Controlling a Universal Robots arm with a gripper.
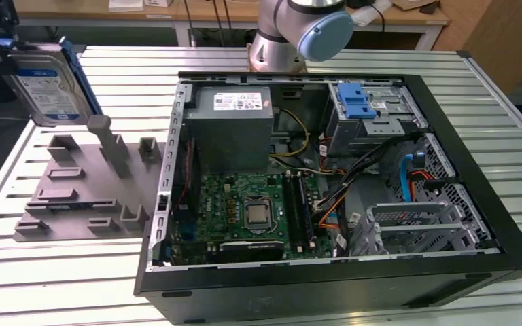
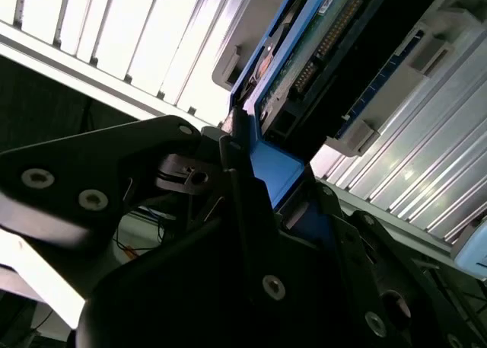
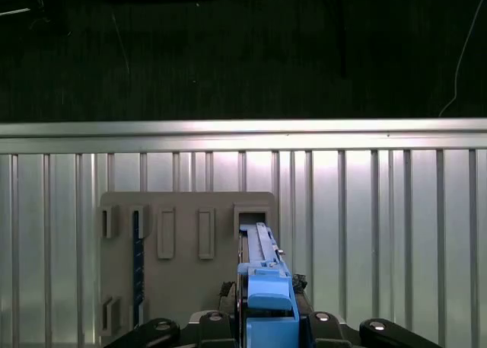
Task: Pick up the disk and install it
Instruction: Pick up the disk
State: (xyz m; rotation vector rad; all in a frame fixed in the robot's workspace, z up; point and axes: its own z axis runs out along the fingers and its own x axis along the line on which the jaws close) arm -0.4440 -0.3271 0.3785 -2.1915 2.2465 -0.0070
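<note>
Slatted aluminium bench (image 1: 52, 272), wooden desks behind it. All positions below are given from the grey holder (image 1: 71, 197), the slotted block lying on the bench.

Gripper (image 2: 274, 188): closed on the disk (image 1: 51, 85). In the second wrist view you can see a black finger (image 2: 236, 165) pressed against the blue carrier frame at one end of the disk, with its partner on the other side and no gap showing. The hold is on the plastic frame, not on the metal body or the circuit side. My reading is that this keeps the connectors and the label face free.

Disk position: above the holder's far end and apart from it, standing on edge with the label turned toward the exterior view's camera. In the first wrist view the disk's top edge (image 3: 262, 279) lies close to an open slot (image 3: 251, 218) in the holder. The slots look cut to stand parts upright, which suits a grasp from above.

Computer case (image 1: 478, 224): just beside the holder on the exterior view's right. It lies on its side with the panel off, so you can reach its inside from overhead. The drive bay with the blue latch (image 1: 366, 102) sits at the case's far corner, well apart from the holder. The grey power-supply box (image 1: 234, 122) lies between the holder and that bay.

Status (judgement): pick-up done, disk not yet in the case.
</note>
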